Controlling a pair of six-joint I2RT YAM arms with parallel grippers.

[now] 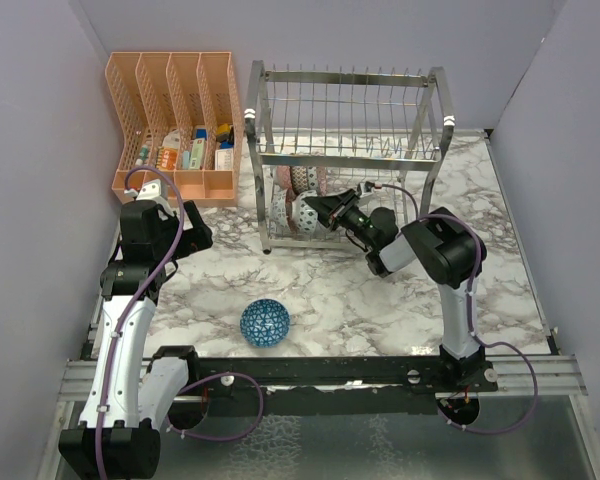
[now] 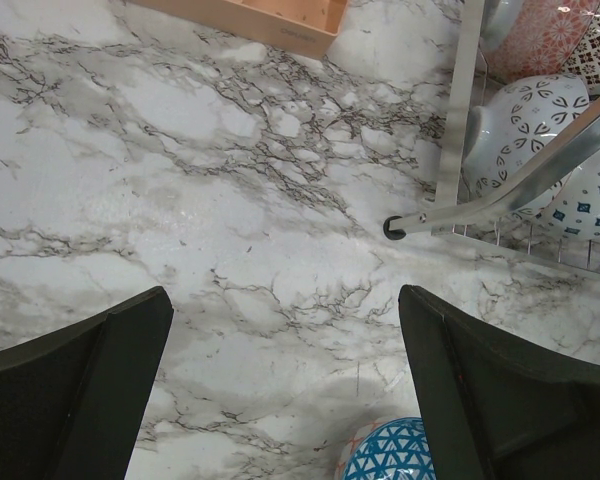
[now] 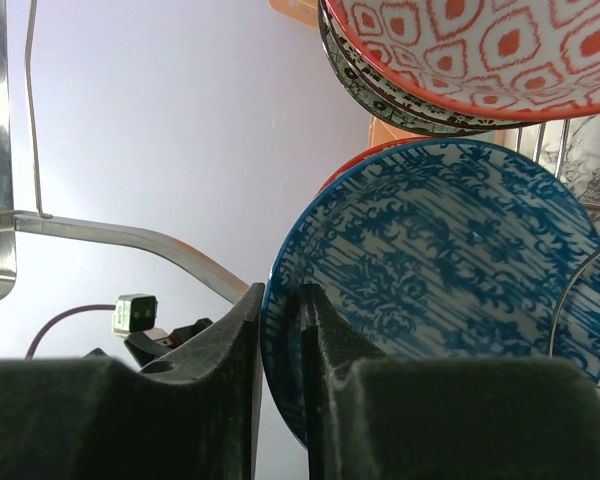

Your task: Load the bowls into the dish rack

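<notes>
Blue bowl (image 3: 430, 300) stands on edge in the lower tier of the dish rack (image 1: 340, 76), centre of the overhead view, next to a red-patterned bowl (image 3: 480, 50). The right gripper (image 3: 280, 295) is opening around its rim. I'd make sure it sits between tines before opening further, then back straight out. The left gripper (image 2: 285, 295) hangs open and empty over the marble table (image 2: 230, 150). A second blue bowl (image 1: 265, 322) waits lower centre.
</notes>
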